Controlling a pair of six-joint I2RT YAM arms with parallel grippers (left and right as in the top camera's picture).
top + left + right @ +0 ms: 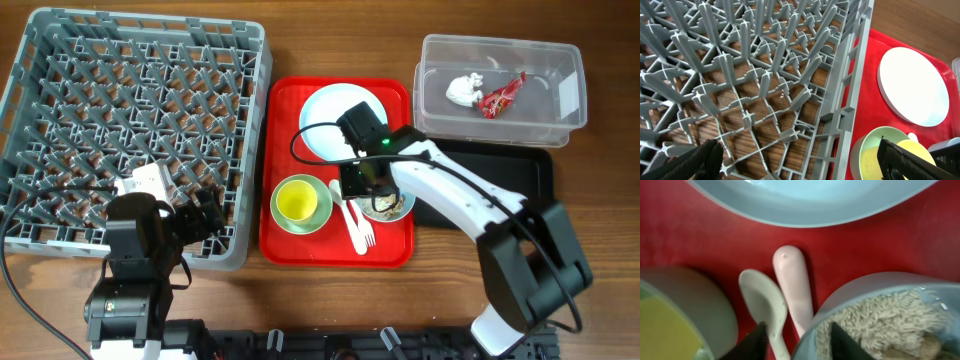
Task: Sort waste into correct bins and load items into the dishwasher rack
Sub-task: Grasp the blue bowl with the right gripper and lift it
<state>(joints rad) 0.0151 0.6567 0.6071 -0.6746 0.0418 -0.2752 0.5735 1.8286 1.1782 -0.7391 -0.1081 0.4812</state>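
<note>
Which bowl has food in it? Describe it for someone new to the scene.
Find the red tray mid-table. At its right edge, beside the white cutlery, sits a small pale blue bowl. Unlike the green bowl, it holds beige crumbs.

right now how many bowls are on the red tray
2: pale green bowl at the tray's lower left, yellow cup inside; small blue bowl of crumbs at lower right, partly under the right gripper.
</note>
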